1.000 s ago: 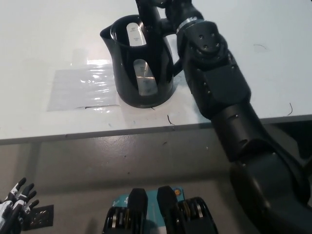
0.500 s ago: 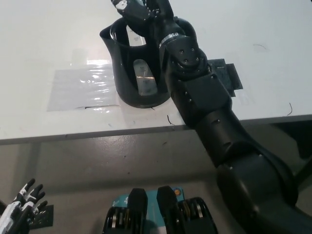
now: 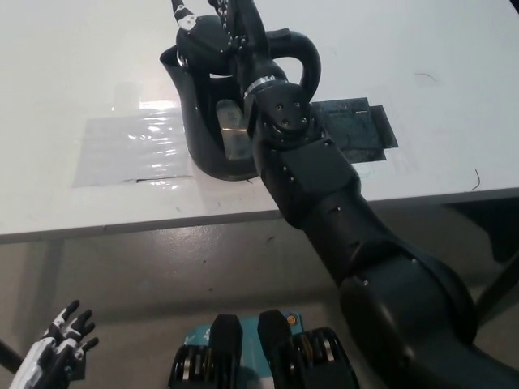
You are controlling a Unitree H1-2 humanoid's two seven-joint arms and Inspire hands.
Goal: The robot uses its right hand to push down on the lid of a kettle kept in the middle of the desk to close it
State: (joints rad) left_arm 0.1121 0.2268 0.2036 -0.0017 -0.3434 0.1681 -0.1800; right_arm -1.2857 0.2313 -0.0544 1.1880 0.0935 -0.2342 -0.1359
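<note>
Black plastic kettle [image 3: 212, 138] with a curved handle stands upright on the white desk [image 3: 73, 73], its base touching the edge of a clear glossy plastic sheet [image 3: 130, 150]. The black right hand [image 3: 212, 34] lies across the kettle's top, covering the lid; whether its fingers are clenched or spread cannot be determined. A dark square patch [image 3: 353, 130] lies on the desk just beside the handle. The white left hand [image 3: 57, 352] rests below the desk edge at lower left, fingers spread, holding nothing.

No readable text, label or number anywhere
</note>
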